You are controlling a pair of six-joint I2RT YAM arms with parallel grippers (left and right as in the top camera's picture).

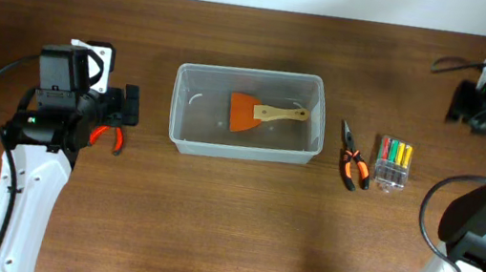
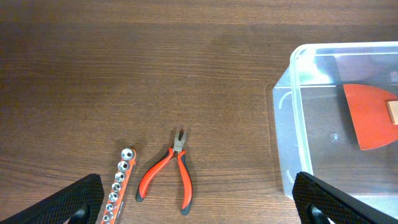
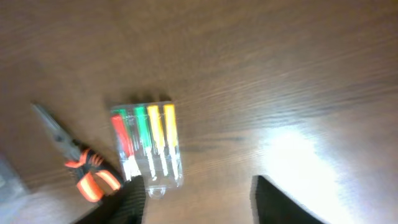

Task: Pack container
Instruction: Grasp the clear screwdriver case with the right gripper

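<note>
While both arms hang above the wooden table (image 1: pixel 208 237), we see the container (image 1: pixel 180 107) at its middle, upright, with 1 orange scraper (image 1: pixel 246 112) lying flat inside. Our left gripper (image 2: pixel 196 193) sits left of the container, its 2 jaws spread wide and holding nothing, over red-handled cutters (image 2: pixel 169 177) and a rail of sockets (image 2: pixel 118 186) just beside them. Our right gripper (image 3: pixel 199 202) is at the far right, jaws apart and empty, in a blurred view above a clear case of screwdrivers (image 3: pixel 146 146). Orange-handled pliers (image 3: pixel 78 165) lie between that case and the container.
</note>
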